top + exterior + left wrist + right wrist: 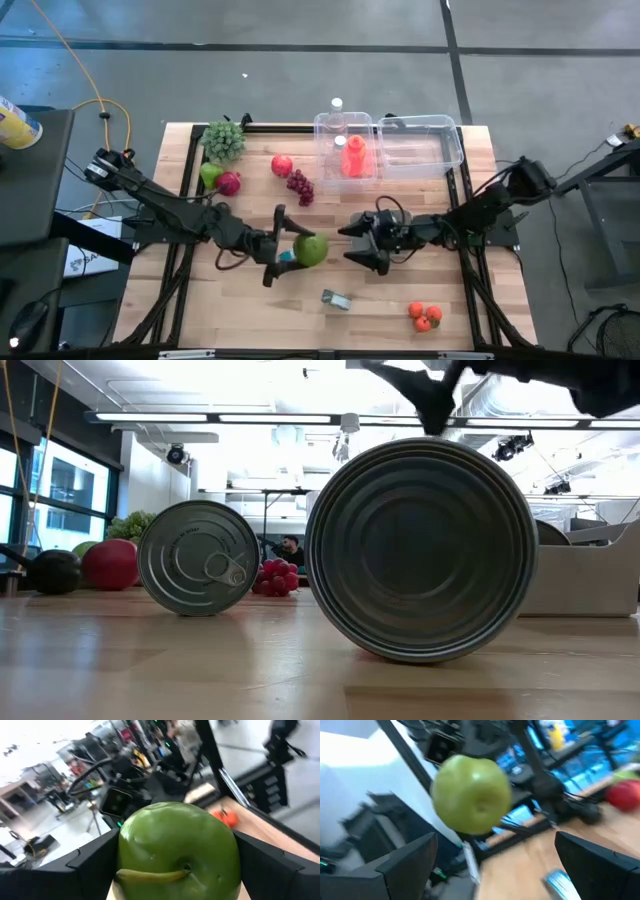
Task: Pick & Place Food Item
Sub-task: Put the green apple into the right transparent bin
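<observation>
A green apple (311, 250) sits between the fingers of my left gripper (298, 248) near the middle of the table. It fills the left wrist view (177, 850), stem toward the camera. My right gripper (358, 245) is open just right of the apple and faces it without touching. In the right wrist view the apple (470, 794) hangs ahead of the spread fingers (405, 865). A clear plastic container (440, 150) with a red item (353, 158) inside stands at the far edge. My left gripper holds the green apple pinched between its two fingers (95, 865), one on each side of its widest part (125, 855). The fingers come in level from the table's left. In the right wrist view the apple appears lifted clear of the table.
Leafy greens (224, 140), a green fruit (210, 175), a dark red fruit (230, 183), a red apple (282, 165) and grapes (300, 186) lie at the far left. A can (337, 299) and tomatoes (425, 316) lie near. Two cans (198, 557) (420, 550) fill the low view.
</observation>
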